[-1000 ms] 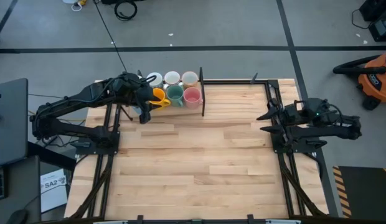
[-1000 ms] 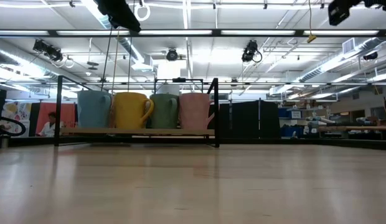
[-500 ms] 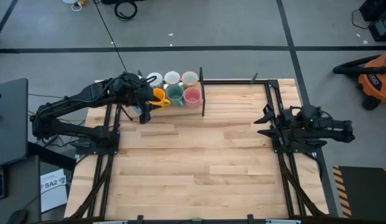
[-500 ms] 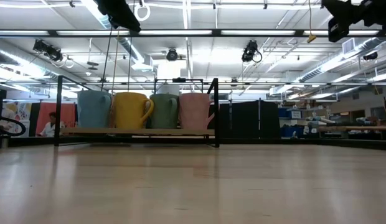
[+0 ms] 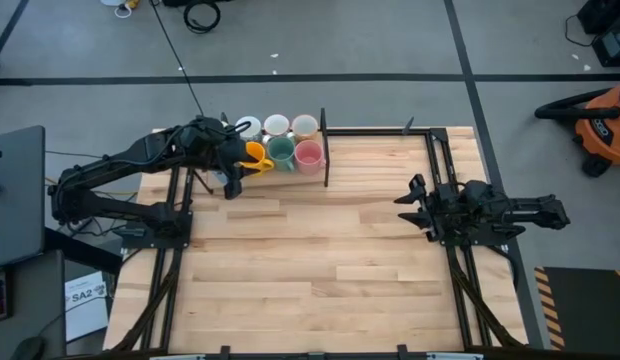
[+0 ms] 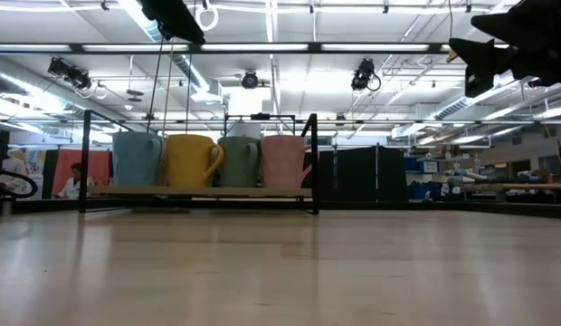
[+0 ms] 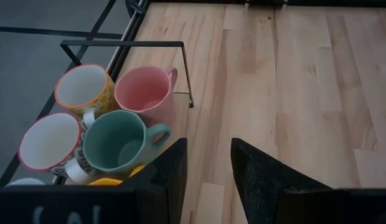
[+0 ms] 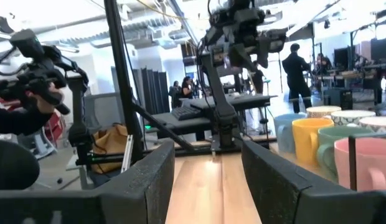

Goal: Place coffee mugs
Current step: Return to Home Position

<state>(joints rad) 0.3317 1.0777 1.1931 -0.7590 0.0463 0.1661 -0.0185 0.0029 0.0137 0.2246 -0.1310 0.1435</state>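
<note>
Currently all visible coffee mugs (image 5: 281, 152) are sitting on the shelf (image 6: 199, 191) at the tabletop's (image 5: 320, 260) far edge. Left pincer (image 7: 208, 155) is hanging just beside the front row, fingers apart, gripping nothing. Right pincer (image 5: 408, 201) is waiting well apart near the right edge, fingers also apart and empty.

Risk, as I am judging it: the left arm is needing to back out toward home. A low or sideways pull could be clipping the yellow mug (image 6: 190, 160) by its handle, or the shelf frame, and jostling the close-packed neighbours.

Views: the low view is showing 4 front mugs, including the blue mug (image 6: 136, 158), which the arm is covering in the high view. The left wrist view is showing coloured rims on the back row, which the low view is hiding.
</note>
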